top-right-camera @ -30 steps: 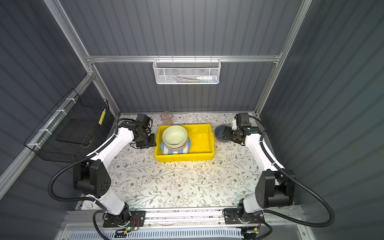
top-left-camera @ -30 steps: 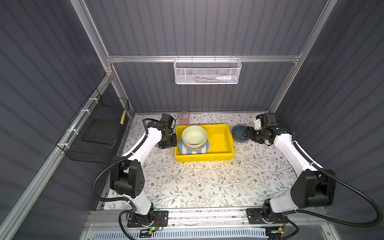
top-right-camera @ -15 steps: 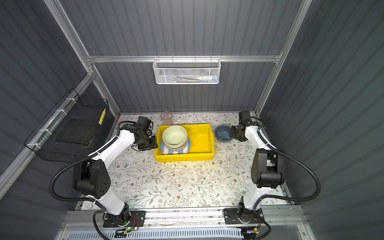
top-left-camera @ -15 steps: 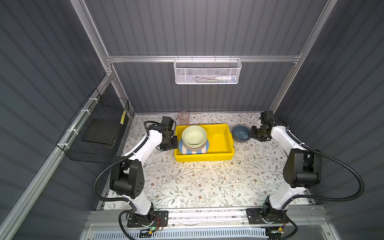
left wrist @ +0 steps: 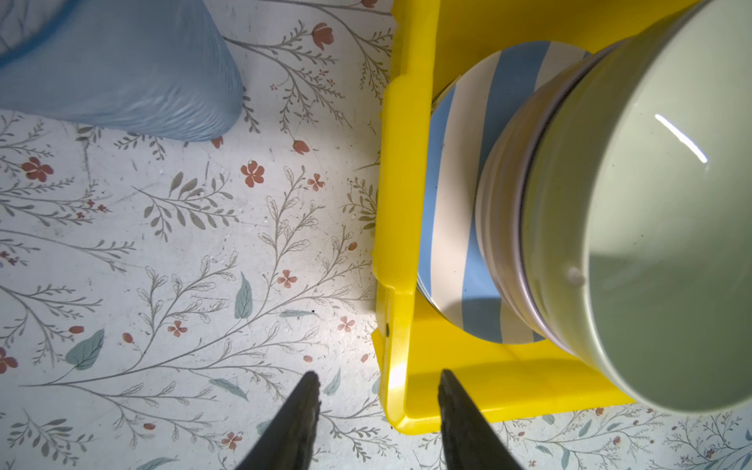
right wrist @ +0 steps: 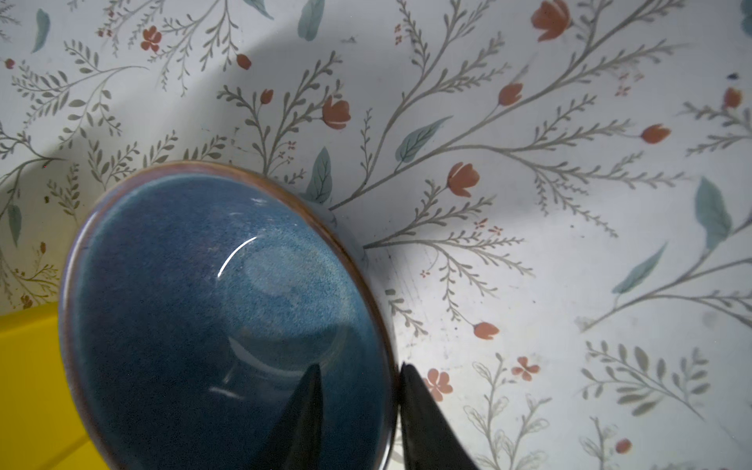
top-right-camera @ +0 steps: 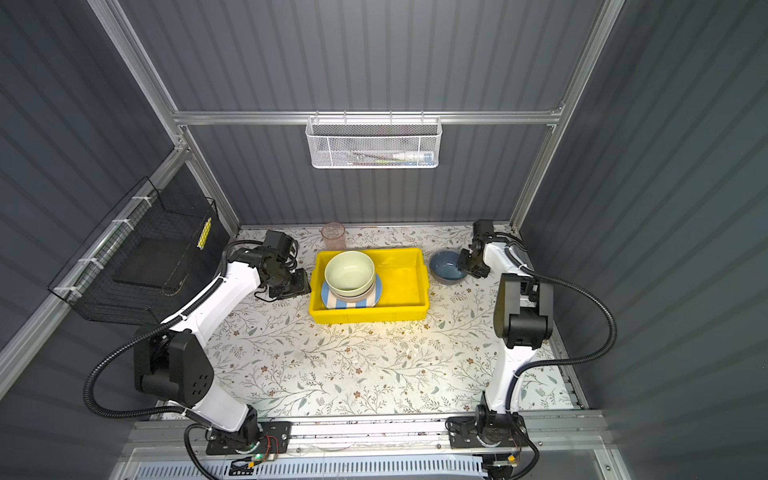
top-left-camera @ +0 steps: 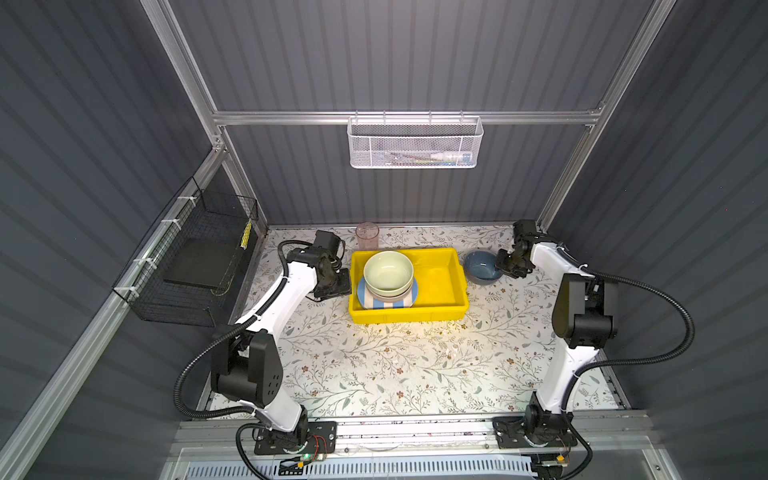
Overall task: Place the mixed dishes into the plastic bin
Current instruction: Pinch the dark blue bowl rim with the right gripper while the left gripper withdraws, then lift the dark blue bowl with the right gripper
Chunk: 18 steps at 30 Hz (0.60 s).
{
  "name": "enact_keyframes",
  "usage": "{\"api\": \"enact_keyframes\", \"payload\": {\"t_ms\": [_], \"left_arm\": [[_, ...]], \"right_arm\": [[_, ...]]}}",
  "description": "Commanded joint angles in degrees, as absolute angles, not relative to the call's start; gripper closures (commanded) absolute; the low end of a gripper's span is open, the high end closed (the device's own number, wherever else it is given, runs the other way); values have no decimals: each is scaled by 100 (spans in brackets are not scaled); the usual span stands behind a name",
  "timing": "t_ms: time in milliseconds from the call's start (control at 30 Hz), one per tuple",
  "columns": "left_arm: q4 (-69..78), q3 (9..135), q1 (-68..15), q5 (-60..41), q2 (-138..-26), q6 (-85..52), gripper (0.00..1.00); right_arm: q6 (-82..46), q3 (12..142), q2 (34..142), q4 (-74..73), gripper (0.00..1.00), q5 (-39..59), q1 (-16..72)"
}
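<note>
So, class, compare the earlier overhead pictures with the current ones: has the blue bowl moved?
No. The blue bowl sits in the same spot as before, just right of the yellow bin, with the same small gap between them.

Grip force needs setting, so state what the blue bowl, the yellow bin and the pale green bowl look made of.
Blue bowl: likely glazed ceramic; speckled glossy inside, brownish rim, sharp highlights.
Yellow bin: moulded plastic, semi-gloss; uniform colour, rolled rim.
Pale green bowl: smooth and glossy with crisp reflections; ceramic or melamine, the look leaves that open.
</note>
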State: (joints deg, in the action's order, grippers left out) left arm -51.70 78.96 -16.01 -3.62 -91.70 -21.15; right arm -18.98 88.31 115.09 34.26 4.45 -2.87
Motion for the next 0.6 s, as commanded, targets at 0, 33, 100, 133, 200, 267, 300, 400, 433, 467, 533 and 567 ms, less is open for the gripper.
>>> {"api": "enact_keyframes", "payload": {"t_ms": [0,33,100,133,200,267,300,400,433,467,533,567], "left_arm": [[-5409,7770,-1538,-345,-8926,-1956,49],[-5418,7752,-1529,-313,-8868,-1947,47],[-5422,7711,-1512,-266,-8737,-1938,44],[-5414,7678,-1503,-240,-8655,-1937,40],[-5386,7621,-1494,-175,-8512,-1942,36],[-5413,7596,-1477,-109,-8394,-1917,32],[-5429,7594,-1472,-91,-8356,-1908,31],[-5492,7550,-1459,-2,-8242,-1891,26],[-5490,7524,-1459,17,-8194,-1881,24],[-5480,7491,-1450,39,-8140,-1881,23],[-5465,7447,-1441,70,-8043,-1874,21],[-5460,7425,-1431,77,-8003,-1870,20]], "right_arm": [[-1890,9009,11624,3501,70,448,-316],[-1881,9017,11664,3505,71,444,-315],[-1865,9027,11707,3510,74,446,-314],[-1856,9026,11716,3511,74,447,-320],[-1837,9018,11741,3508,76,435,-321],[-1828,9025,11767,3516,78,456,-320],[-1820,9034,11770,3527,80,460,-316],[-1813,9022,11731,3554,85,519,-316],[-1802,9019,11710,3571,87,515,-316],[-1785,9022,11670,3592,88,532,-316],[-1750,9026,11586,3643,91,533,-318],[-1728,9035,11531,3674,93,543,-317]]}}
